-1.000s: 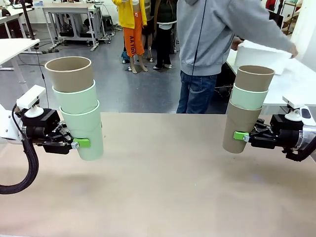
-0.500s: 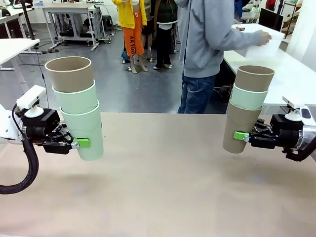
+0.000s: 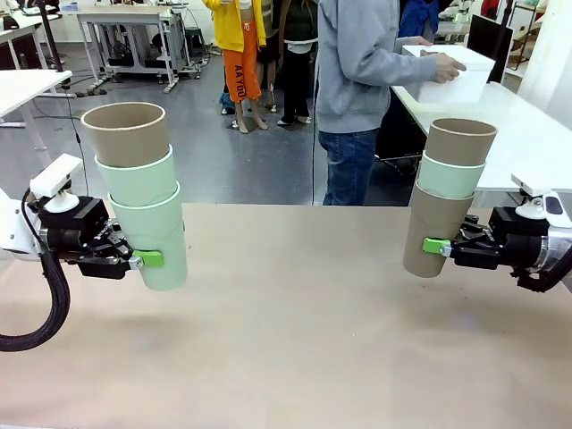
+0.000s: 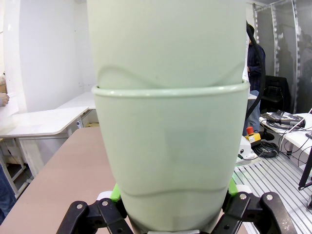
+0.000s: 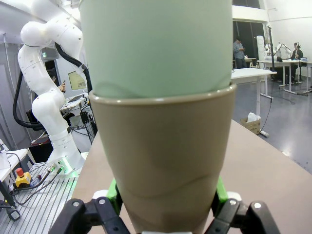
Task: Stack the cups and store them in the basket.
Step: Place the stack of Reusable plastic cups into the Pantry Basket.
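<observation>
I'm standing by the table (image 3: 295, 349) and the left gripper (image 3: 150, 259) is squeezing the bottom of the left stack (image 3: 138, 188), three cups standing upright near the table's left side. Its two lower cups are pale green and the top one is brown. In the left wrist view the pads (image 4: 115, 193) are pressing on both sides of the green cup (image 4: 170, 161). The right gripper (image 3: 436, 247) is clamping the right stack (image 3: 445, 201) near the right side: brown at the bottom, green in the middle, brown on top. In the right wrist view its fingers are hugging the brown cup (image 5: 161, 161). Both stacks are looking lifted a little off the table, though I can't be sure from here. The basket (image 3: 451, 76) is far behind, over a white table (image 3: 527, 134), well apart from both stacks, and a person (image 3: 357, 63) in a grey top is holding on to it
</observation>
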Robot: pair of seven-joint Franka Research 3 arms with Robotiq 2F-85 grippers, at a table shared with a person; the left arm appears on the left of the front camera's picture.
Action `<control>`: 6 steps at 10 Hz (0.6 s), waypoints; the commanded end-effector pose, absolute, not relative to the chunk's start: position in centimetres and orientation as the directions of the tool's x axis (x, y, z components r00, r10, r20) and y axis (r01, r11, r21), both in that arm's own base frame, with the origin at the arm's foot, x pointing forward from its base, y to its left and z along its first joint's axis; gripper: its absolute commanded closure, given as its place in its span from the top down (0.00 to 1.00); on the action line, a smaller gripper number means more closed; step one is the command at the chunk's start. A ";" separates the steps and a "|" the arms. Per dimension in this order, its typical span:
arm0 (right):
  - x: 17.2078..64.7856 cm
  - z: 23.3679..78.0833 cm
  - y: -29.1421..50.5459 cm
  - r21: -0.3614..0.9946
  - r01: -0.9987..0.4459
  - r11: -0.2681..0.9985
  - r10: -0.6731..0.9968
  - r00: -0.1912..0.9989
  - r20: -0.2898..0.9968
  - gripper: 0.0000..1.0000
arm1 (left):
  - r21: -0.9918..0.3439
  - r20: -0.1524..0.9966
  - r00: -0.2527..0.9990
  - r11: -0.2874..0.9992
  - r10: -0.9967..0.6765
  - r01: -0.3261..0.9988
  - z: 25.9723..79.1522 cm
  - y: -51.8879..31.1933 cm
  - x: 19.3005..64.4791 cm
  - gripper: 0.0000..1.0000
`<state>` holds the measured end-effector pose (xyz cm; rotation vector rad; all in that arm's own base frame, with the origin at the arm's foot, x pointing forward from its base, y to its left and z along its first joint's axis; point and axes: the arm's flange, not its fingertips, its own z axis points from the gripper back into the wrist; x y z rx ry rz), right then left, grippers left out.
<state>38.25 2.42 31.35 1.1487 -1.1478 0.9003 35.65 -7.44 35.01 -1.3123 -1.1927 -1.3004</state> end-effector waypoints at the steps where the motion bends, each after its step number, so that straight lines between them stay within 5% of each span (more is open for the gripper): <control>1: 38.3 31.8 2.4 0.199 -0.958 0.209 -0.031 0.197 0.980 0.85 | 0.034 0.999 -0.029 -0.120 0.044 0.992 35.2 -7.3 35.6 0.84; 6: 38.3 31.8 2.4 0.199 -0.958 0.209 -0.031 0.197 0.980 0.85 | 0.034 0.999 -0.029 -0.120 0.044 0.992 35.2 -7.3 35.6 0.84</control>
